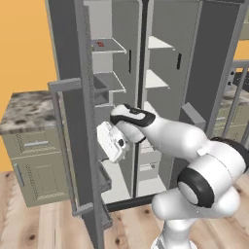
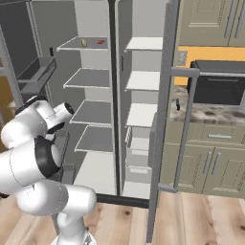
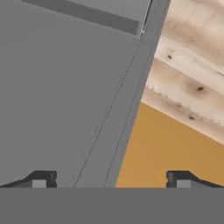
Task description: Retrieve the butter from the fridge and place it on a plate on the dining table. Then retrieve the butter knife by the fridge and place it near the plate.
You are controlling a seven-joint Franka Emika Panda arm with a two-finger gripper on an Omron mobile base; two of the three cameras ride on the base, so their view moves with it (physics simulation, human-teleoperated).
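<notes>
Right base view: fridge (image 2: 119,95) open, butter (image 2: 84,43) on top shelf.

My arm (image 1: 194,160) is glossy white, built of fat rounded segments, with black rings where the joints meet. On the left base view the wrist shell carries a curved black band, and the hand (image 1: 113,141) is a pale boxy block with small dark recesses. On the hand view my two fingertips (image 3: 43,179) are dark, squared, each with a lighter grey pad.
</notes>
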